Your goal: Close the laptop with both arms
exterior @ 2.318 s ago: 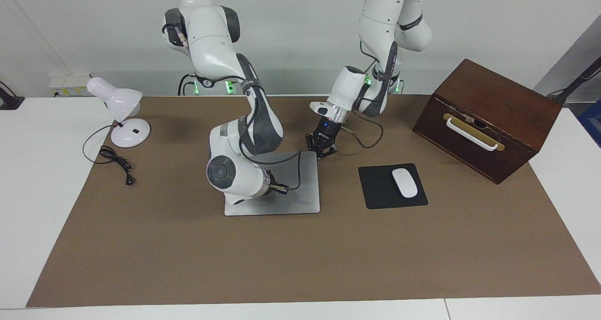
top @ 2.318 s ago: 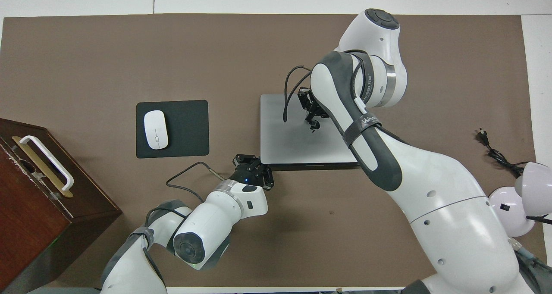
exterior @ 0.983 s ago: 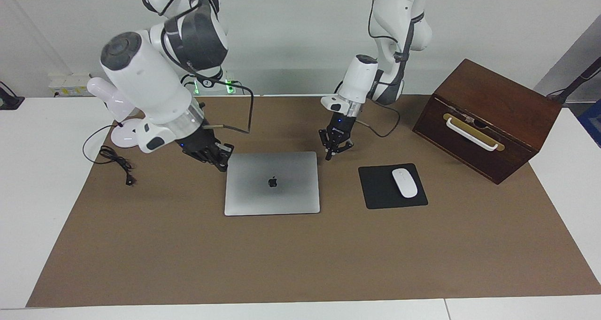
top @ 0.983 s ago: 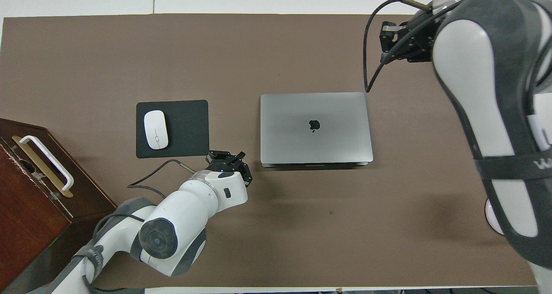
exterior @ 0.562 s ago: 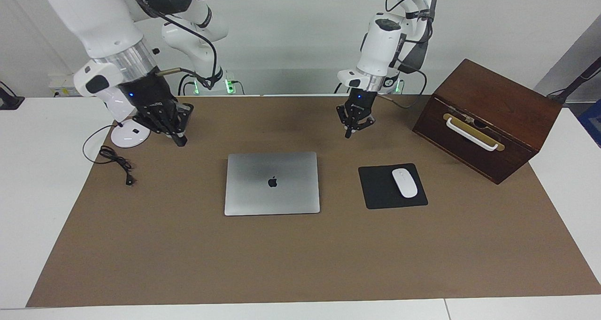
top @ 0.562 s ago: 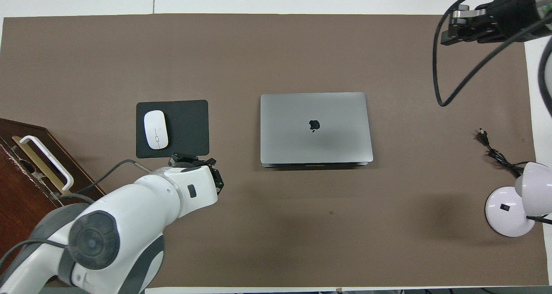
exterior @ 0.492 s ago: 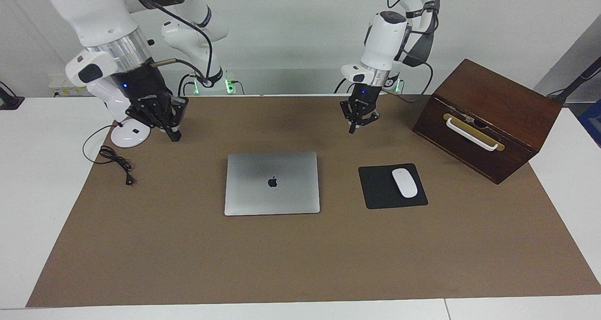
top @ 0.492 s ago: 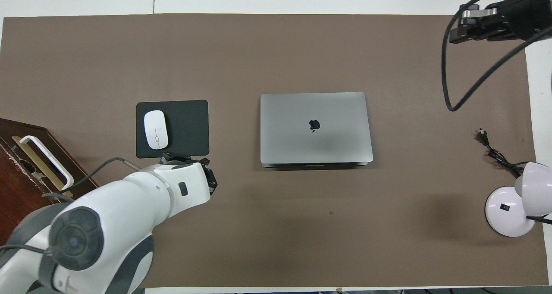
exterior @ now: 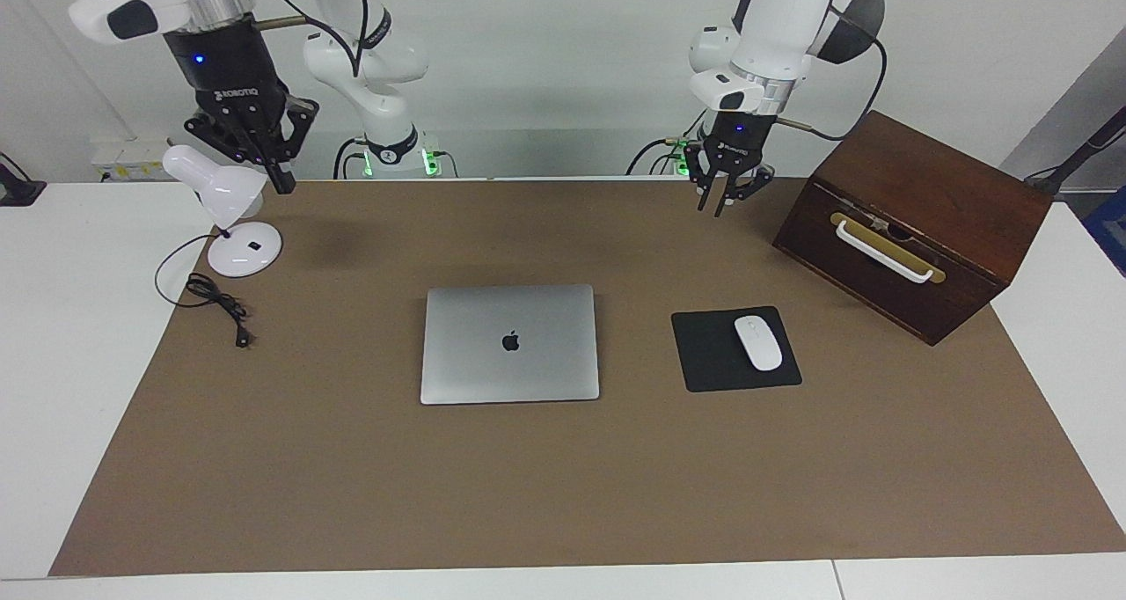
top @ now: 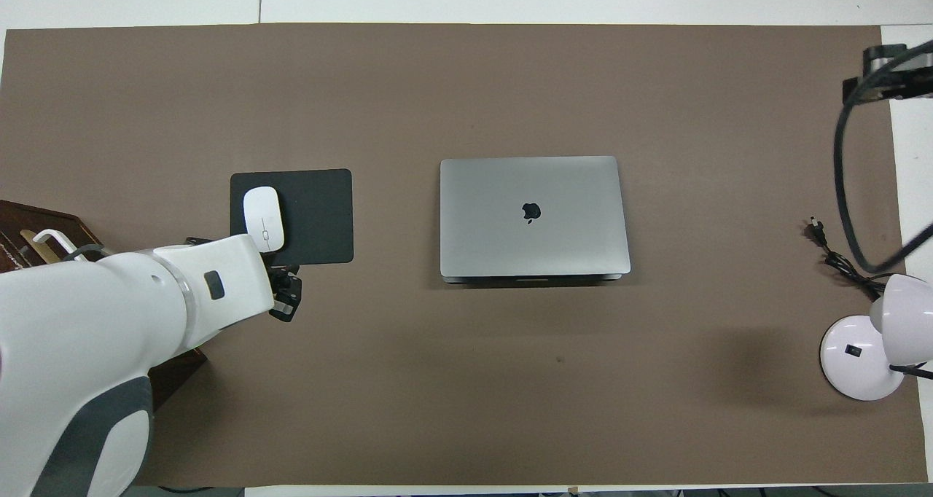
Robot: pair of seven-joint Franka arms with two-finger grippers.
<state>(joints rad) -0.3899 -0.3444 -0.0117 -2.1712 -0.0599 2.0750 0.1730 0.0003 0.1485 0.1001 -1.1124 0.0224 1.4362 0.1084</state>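
Note:
The silver-grey laptop [exterior: 510, 343] [top: 532, 216] lies closed and flat in the middle of the brown mat, apple logo up, and nothing touches it. My left gripper [exterior: 714, 206] [top: 286, 302] hangs high over the bare mat beside the wooden box. It points down, its fingertips are slightly apart and it holds nothing. My right gripper [exterior: 281, 182] is raised over the mat's corner at the right arm's end, next to the lamp head. It is shut and empty. Both grippers are well clear of the laptop.
A black mouse pad [exterior: 704, 358] with a white mouse [exterior: 758, 342] lies beside the laptop toward the left arm's end. A brown wooden box [exterior: 915, 222] with a white handle stands at that end. A white desk lamp [exterior: 242, 246] and its cord [exterior: 215, 301] sit at the right arm's end.
Both arms have lifted off the laptop and drawn back toward their bases. The left gripper's fingertips have parted. The laptop has stayed closed and still.

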